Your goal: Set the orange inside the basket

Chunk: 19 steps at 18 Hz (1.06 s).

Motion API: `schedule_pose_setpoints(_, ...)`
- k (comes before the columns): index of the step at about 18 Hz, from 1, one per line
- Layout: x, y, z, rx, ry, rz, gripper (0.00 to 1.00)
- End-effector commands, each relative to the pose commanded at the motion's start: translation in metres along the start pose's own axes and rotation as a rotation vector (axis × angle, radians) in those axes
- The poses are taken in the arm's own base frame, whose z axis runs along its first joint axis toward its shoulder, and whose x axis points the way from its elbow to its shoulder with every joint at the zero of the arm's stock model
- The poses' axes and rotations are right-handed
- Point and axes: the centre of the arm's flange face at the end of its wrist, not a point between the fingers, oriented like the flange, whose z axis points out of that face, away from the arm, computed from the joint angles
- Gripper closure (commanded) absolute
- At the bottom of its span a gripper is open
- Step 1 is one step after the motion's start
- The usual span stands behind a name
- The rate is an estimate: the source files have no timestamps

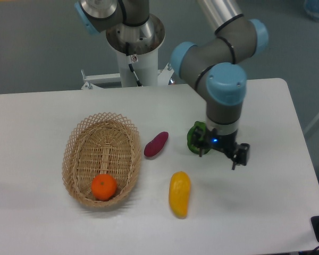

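The orange [103,187] lies inside the basket [83,137], near its front end. The tan wicker basket stands on the left half of the white table. My gripper [221,152] hangs far to the right of it, over the table's right half, partly covering a green leafy vegetable [193,136]. Its fingers [242,154] stand apart with nothing between them, so it is open.
A purple sweet potato [156,144] lies just right of the basket. A yellow-orange mango-like fruit [179,194] lies near the front, below the gripper's left. The arm's base column [134,37] rises behind the table's back edge.
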Motion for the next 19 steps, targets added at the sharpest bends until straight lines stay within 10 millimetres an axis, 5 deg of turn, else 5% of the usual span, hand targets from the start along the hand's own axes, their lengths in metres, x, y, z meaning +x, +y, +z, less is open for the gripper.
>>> schedule_pose_setpoints(9, -0.008, 0.009, 0.005, -0.005, -0.003, -0.017, 0.0)
schedule_pose_setpoints(12, -0.026, 0.035, 0.007, -0.016, -0.003, -0.005, 0.0)
schedule_pose_setpoints(19, -0.028, 0.052, 0.01, -0.064, 0.004, 0.072, 0.0)
